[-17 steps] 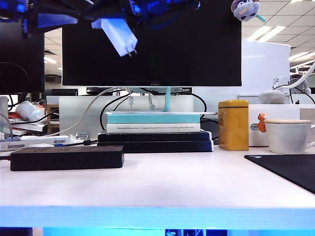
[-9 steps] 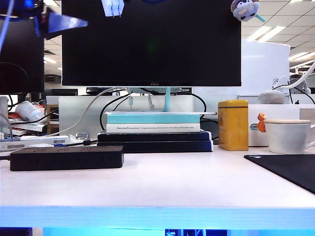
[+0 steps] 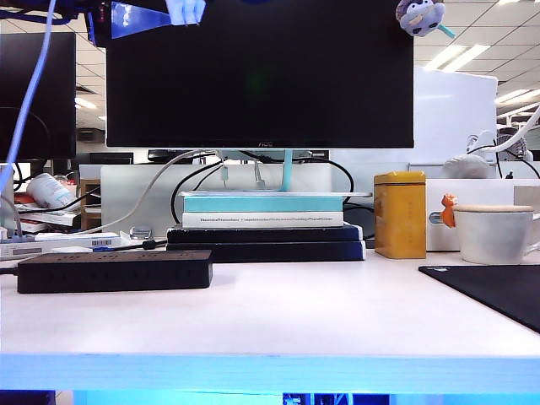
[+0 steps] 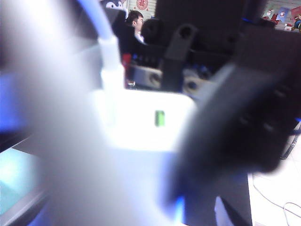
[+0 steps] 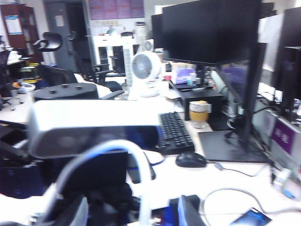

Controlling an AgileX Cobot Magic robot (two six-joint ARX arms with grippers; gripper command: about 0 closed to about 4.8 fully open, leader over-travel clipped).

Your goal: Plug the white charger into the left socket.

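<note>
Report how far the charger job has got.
Done: the white charger is lifted, at the exterior view's top edge. In hand: it sits close before the left gripper, grip unclear; the right gripper shows only blurred in its wrist view. Left: bring it down to the power strip on the table, nothing plugged in, and into its left socket.

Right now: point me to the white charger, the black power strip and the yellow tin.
white charger (image 3: 186, 10), exterior view, visible lower body at the frame's top edge
power strip (image 3: 114, 271), exterior view, middle of its front face
yellow tin (image 3: 400, 215), exterior view, middle of its front face
</note>
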